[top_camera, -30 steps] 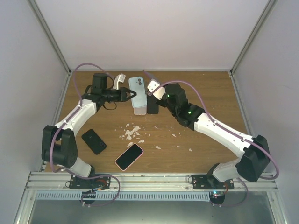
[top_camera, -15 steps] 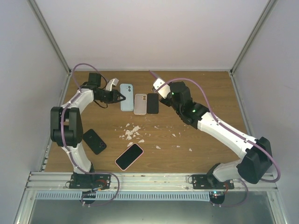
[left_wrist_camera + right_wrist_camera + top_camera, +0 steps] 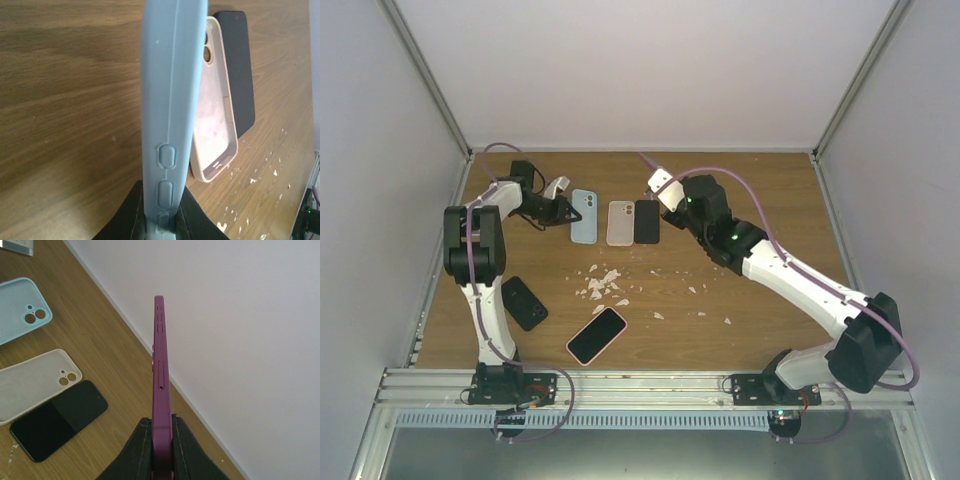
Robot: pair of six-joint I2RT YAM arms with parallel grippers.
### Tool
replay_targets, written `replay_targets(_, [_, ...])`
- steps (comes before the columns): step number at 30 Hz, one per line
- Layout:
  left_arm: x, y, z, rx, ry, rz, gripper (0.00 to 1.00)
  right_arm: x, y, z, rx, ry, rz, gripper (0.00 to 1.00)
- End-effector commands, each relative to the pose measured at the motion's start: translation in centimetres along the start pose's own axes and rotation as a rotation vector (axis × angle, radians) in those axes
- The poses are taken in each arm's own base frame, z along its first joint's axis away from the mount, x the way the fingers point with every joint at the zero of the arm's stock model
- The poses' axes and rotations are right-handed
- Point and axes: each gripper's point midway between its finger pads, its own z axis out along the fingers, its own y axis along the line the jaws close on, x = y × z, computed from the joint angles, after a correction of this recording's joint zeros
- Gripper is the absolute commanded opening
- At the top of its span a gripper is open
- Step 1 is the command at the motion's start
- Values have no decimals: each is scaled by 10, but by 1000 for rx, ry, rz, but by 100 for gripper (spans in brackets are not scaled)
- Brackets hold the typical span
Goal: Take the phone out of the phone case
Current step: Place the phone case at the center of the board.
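Note:
My left gripper (image 3: 558, 208) is shut on the long side of a light blue phone case (image 3: 583, 216), which lies flat and low at the far left of the table. In the left wrist view the case (image 3: 170, 100) shows edge-on between the jaws of that gripper (image 3: 162, 202). My right gripper (image 3: 662, 186) is shut on a purple phone (image 3: 647, 160) and holds it up near the back wall. In the right wrist view the phone (image 3: 161, 375) stands edge-on in the gripper (image 3: 161, 427). I cannot tell whether the blue case touches the wood.
A beige empty case (image 3: 621, 222) and a black phone (image 3: 647, 221) lie side by side right of the blue case. A pink-cased phone (image 3: 597, 335) and another black phone (image 3: 523, 302) lie nearer the front. White crumbs (image 3: 603, 283) are scattered mid-table.
My left gripper has carried the blue case leftward and down, away from the right gripper. My right gripper has drawn back slightly, still holding the purple phone.

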Motion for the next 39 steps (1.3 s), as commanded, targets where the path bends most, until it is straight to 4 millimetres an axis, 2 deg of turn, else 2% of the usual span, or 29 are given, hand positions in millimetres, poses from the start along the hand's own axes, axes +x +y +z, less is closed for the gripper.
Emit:
replay_targets(1, [-3,5,11,42,29,6,0,-13,-11,1,23,-39,43,1])
replay_targets(4, [-1,15,21,47,47,-20,0,-12,-9,3,17,-35,43,1])
replay_targets(11, [9,25,44,35,88,-44,0,-11,-7,6,10,-27,39,0])
replay_targets(19, [10,43,49,-43,89,-77,1,-10,-4,8,2,-23,36,0])
replay_targets(20, [13,36,57,-50,105,-60,2,-10,-4,8,2,-23,36,1])
replay_targets(22, [15,36,60,-65,115,-51,5,-10,-4,9,0,-23,36,0])
replay_targets(28, [18,46,61,-147,127,-56,17,-11,-5,7,0,-26,38,1])
replay_targets(34, [15,49,51,-205,101,-99,30,-12,-7,4,4,-31,36,0])
replay_targets(37, [11,49,42,-247,86,-85,40,-14,-9,3,7,-36,35,1])
replay_targets(39, [8,46,35,-265,69,-77,50,-16,-10,3,11,-41,33,1])
